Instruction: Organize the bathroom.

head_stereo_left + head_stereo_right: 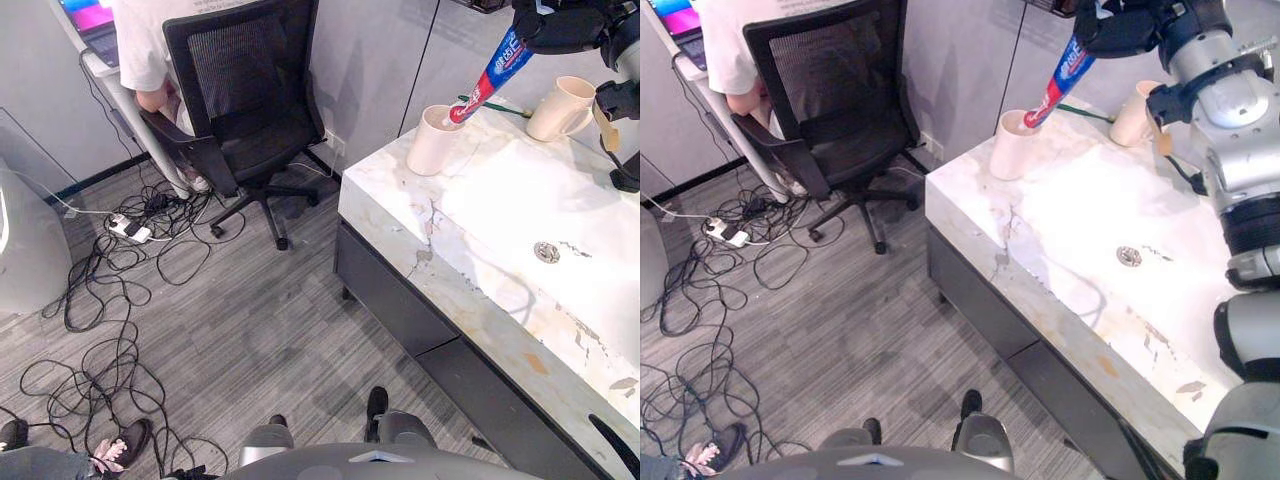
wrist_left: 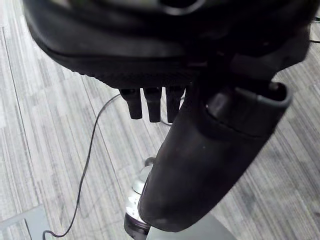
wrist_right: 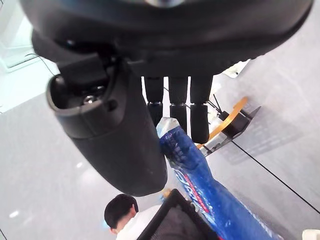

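Holding the toothpaste tube [image 1: 492, 78] by its upper end, the right hand [image 1: 1130, 30] has its fingers [image 3: 179, 107] curled round it, thumb on the other side. The tube hangs slanted, cap end down, and that end sits at or just inside the mouth of the near cup [image 1: 434, 141]. This cup is my landmark: it stands on the marble desk [image 1: 400, 205] close to the back left corner.

Risks, my read:
- The near cup is light and close to the desk edge. A sideways drag of the tube against its rim could tip it or push it off to the floor.
- The grip is high on the tube and the tube is soft, so the low end may swing and miss the mouth on release.
- If released while this slanted, the tube may lever the cup over once its weight rests on the rim.
- A toothbrush [image 1: 497, 105] lies just behind the near cup; the second cup [image 1: 559, 108] stands further along, past it. A wide arm sweep could clip either.

The left hand [image 2: 210, 165] hangs over the floor, fingers relaxed, holding nothing. A person sits at the office chair [image 1: 240, 110], well away from the near cup.
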You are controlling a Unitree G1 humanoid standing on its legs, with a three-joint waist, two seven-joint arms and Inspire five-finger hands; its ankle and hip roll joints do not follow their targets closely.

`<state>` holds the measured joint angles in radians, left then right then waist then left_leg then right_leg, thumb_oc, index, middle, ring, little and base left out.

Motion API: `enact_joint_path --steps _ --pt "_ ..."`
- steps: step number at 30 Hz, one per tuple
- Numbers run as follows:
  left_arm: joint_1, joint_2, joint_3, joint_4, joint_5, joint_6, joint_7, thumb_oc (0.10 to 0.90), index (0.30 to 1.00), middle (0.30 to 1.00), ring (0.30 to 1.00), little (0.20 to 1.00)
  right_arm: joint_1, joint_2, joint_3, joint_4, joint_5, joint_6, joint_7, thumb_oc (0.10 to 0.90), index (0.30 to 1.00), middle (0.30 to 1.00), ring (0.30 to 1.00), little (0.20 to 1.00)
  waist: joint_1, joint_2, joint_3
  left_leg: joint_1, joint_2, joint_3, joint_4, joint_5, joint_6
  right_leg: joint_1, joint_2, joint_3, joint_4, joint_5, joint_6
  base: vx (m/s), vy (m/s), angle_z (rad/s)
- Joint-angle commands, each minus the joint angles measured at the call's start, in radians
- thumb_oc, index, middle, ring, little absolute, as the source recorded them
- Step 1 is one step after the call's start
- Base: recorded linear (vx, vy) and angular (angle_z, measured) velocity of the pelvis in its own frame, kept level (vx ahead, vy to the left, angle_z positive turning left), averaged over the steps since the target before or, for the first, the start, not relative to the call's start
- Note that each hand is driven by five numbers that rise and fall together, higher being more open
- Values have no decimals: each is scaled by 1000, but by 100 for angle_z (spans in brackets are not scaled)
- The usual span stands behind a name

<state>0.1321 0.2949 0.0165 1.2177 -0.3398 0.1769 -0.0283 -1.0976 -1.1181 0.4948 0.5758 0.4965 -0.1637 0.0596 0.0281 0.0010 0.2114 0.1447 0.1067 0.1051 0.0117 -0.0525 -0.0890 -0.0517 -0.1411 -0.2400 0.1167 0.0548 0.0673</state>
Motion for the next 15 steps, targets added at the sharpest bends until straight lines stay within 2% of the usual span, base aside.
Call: enact_joint_path --steps 1,15 --pt "78 103 -37 16 31 11 16 800 900 900 900 900 -190 -65 -36 5 62 -110 -56 400 300 300 300 300 37 -71 -99 16 33 33 39 -33 -11 -34 -59 28 38 -60 74 0 0 0" --pt "86 101 -32 11 15 5 27 800 900 900 900 900 -153 -52 -71 -15 53 -104 -68 400 300 300 300 300 41 -58 -80 9 34 13 31 -30 -11 -55 -71 37 58 -63 77 -10 1 4"
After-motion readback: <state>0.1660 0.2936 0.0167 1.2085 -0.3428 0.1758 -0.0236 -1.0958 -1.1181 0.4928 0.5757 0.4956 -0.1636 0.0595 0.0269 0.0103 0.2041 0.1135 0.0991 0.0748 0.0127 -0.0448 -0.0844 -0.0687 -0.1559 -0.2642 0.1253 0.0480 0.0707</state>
